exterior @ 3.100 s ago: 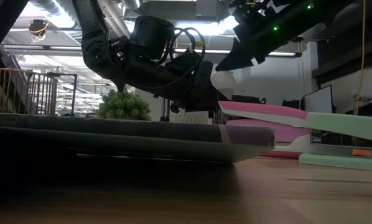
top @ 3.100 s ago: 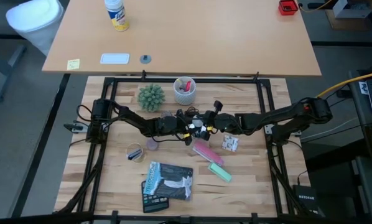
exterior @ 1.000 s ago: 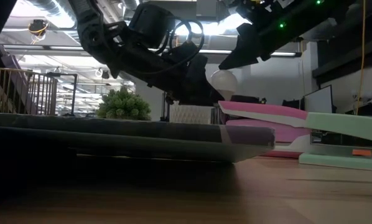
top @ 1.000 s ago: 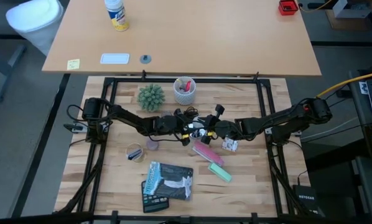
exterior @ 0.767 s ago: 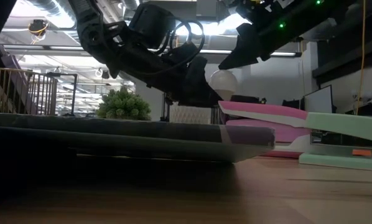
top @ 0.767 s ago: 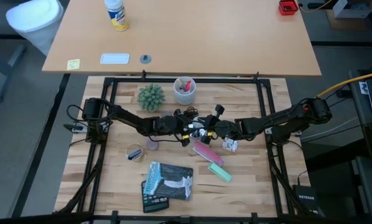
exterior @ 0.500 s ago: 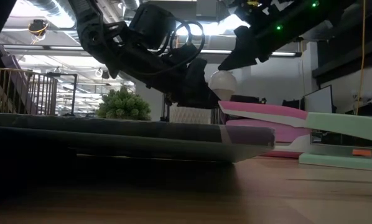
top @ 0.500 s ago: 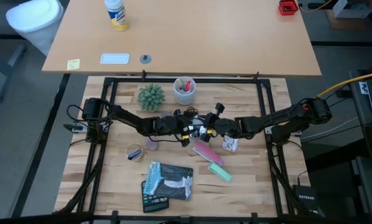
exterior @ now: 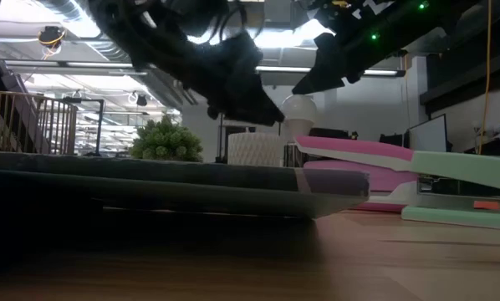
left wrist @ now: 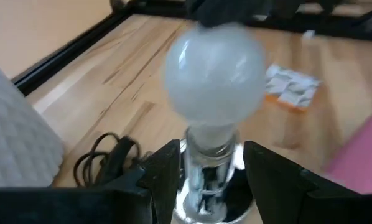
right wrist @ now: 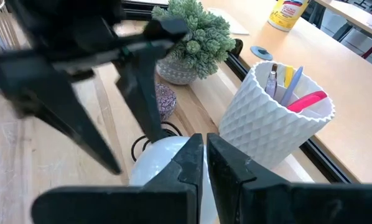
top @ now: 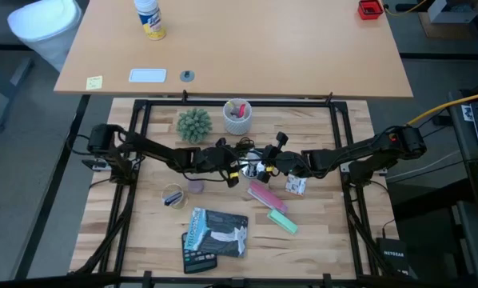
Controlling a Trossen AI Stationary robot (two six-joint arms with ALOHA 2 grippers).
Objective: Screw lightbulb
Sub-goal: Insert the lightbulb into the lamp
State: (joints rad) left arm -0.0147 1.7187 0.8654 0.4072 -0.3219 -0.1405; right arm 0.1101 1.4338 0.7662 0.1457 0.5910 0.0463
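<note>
From my left gripper (left wrist: 204, 171) I see the fingers apart around the silver base (left wrist: 206, 186), with the bulb (left wrist: 214, 78) seated upright in it. My right gripper (right wrist: 204, 165) has its fingers pinched nearly together on the bulb's dome, so I judge threading is under way, with turns left and tightness untested. Beyond stand the pen cup (right wrist: 285, 121) and plant (right wrist: 195, 34).

The lightbulb (left wrist: 214, 68) looks frosted and matt above a shiny metal base; the table (top: 319, 232) is pale, smooth wood.
</note>
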